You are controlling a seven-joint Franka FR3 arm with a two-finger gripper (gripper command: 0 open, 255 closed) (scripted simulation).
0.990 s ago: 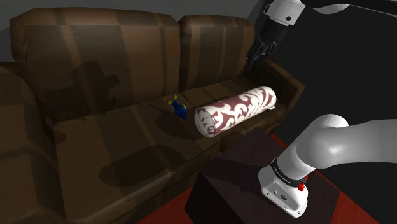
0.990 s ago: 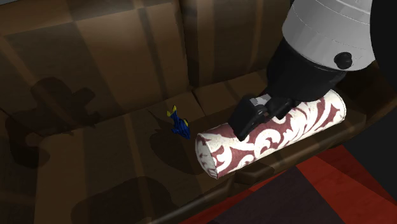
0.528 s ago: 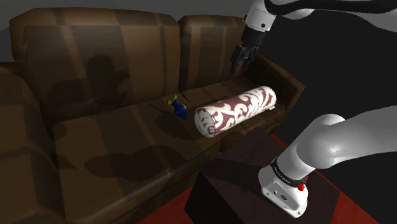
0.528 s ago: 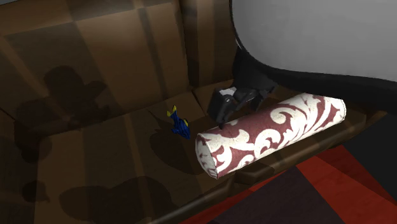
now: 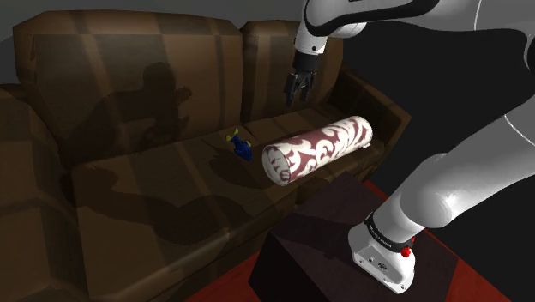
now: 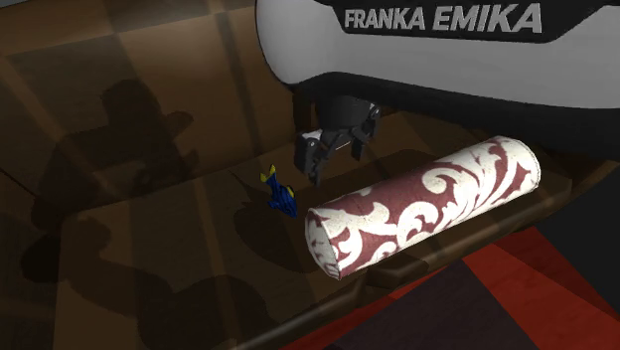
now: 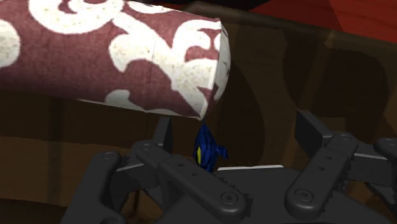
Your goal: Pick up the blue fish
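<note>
Two black fingers (image 7: pixel 315 133) of the end effector (image 5: pixel 296 93) stand apart with nothing clasped between them. It hangs in the air above the seat of a brown sofa (image 5: pixel 129 77), close in front of the backrest. The blue fish (image 5: pixel 239 142) lies on the seat cushion, lower than the end effector and toward the shoulder view's left, well apart from it. In the wrist view the fish shows between the spread fingers, untouched. Just beside it, toward the shoulder view's right, is the round end of a dark red roll cushion (image 5: pixel 317 148) with a white pattern, lying along the seat's front edge. Nearer, the dark stand (image 5: pixel 317 232) sits on a red floor (image 5: pixel 463 274).
</note>
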